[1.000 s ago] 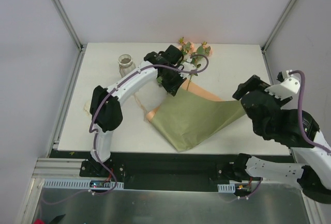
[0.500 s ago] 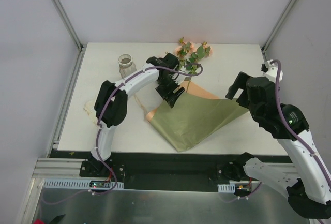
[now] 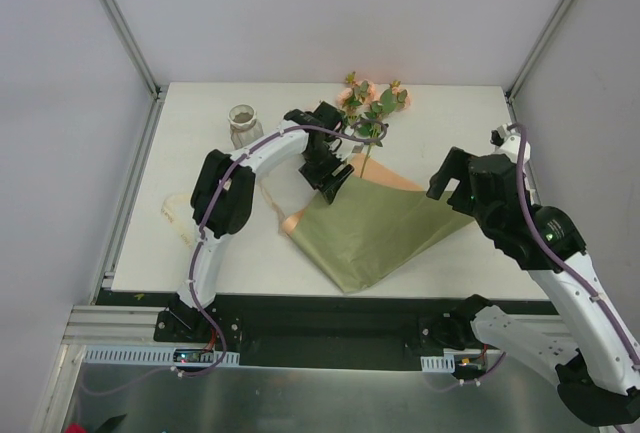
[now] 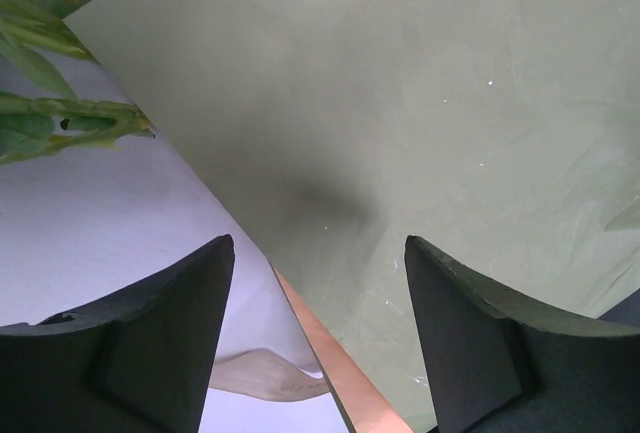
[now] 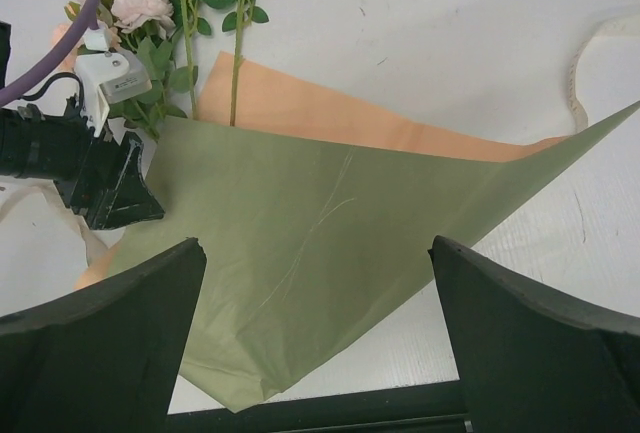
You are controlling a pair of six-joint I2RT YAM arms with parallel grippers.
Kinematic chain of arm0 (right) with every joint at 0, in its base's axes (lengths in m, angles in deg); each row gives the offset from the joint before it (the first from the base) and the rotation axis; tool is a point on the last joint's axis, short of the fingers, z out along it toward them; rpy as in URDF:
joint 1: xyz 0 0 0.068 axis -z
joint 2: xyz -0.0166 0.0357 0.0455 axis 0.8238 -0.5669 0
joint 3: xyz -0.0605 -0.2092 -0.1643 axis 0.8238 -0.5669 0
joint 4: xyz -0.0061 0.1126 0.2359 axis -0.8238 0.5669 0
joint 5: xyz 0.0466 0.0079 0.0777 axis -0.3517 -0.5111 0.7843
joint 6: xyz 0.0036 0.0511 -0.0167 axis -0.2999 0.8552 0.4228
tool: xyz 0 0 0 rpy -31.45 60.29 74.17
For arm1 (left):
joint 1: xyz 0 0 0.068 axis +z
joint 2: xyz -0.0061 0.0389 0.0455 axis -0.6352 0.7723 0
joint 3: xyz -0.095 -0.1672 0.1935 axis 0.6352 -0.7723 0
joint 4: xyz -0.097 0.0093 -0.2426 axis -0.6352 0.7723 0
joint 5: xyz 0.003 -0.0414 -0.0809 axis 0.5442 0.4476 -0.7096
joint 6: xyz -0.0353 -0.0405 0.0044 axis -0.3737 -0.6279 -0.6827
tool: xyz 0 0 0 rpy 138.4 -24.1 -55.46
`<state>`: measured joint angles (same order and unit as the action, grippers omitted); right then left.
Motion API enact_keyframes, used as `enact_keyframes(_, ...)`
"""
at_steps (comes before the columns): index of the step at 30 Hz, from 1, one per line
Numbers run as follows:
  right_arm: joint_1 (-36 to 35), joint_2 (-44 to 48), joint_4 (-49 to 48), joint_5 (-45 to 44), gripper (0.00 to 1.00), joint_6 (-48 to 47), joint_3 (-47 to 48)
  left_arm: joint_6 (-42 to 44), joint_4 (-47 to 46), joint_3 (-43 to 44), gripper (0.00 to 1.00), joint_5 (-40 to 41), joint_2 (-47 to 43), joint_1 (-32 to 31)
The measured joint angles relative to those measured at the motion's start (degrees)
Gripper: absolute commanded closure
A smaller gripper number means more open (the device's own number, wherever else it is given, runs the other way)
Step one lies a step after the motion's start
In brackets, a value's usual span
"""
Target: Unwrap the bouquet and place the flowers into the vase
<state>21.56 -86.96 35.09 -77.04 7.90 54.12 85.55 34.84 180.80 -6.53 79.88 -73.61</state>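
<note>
No readable text for you in any view. Only candidate is the small white box [image 5: 112,77] on the left arm's wrist, seen from the right wrist camera. Whatever is on its face is too small to read.

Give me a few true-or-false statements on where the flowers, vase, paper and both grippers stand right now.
1. The flowers are in the vase. False: they lie on the table near its far edge, and the vase stands apart to their left with no stems in it.
2. The left gripper is open above an edge of the wrapping paper. True.
3. The right gripper is shut on the wrapping paper. False: it is open and holds nothing.
4. The wrapping paper lies folded over, olive side up, with its orange inside showing along one edge. True.
</note>
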Motion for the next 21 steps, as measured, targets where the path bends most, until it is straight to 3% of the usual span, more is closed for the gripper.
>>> enact_keyframes(9, 0.09, 0.0, -0.72, 0.94, 0.0, 0.02, -0.72, 0.5, -0.74, 0.0, 0.59, -1.22, 0.17, 0.0)
enact_keyframes(14, 0.09, 0.26, -0.87, 1.36, 0.0, 0.02, -0.72, 0.61, -1.88, 0.0, 0.59, -1.16, 0.17, 0.02)
enact_keyframes(21, 0.09, 0.42, -1.05, 2.01, 0.0, 0.02, -0.72, 1.62, -2.21, 0.0, 0.46, -0.9, 0.98, 0.04)
